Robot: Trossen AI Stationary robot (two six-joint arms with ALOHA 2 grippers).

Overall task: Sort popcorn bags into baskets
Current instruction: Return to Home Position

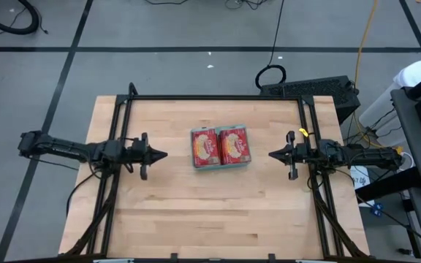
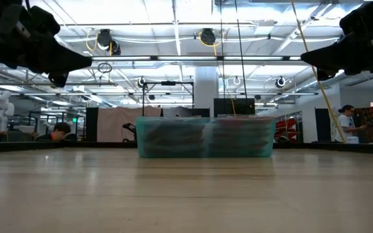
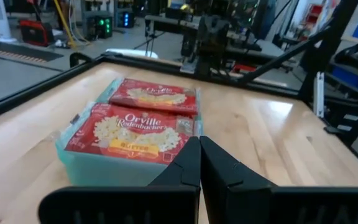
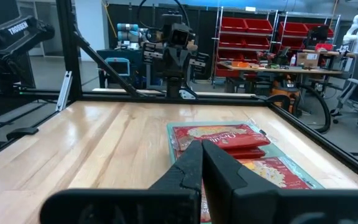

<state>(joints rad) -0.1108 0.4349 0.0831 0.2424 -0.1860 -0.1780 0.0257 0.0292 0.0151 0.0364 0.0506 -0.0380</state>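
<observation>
Dark fingers of the left claw (image 1: 164, 155) fill the foreground of its wrist view, pressed together with nothing between them. The right claw (image 1: 271, 155) is likewise closed and empty. Each hangs above the table (image 1: 196, 212), one on either side of the green tray (image 3: 98, 167), with its tips pointing at the tray and apart from its rim. That tray sits midway between the left and right edges, somewhat nearer the far edge than the near one. It holds the red popcorn bags (image 1: 205, 148) in two side-by-side stacks, picture faces up. No loose bag shows on the wood, so sorting looks finished and only the return to rest is in hand. To do that well, each arm should draw straight back toward its own side edge at the height the low view shows, above the rim, with fingers together, so nothing clips the tray or disturbs the top bags. Neither arm needs to cross the middle.
</observation>
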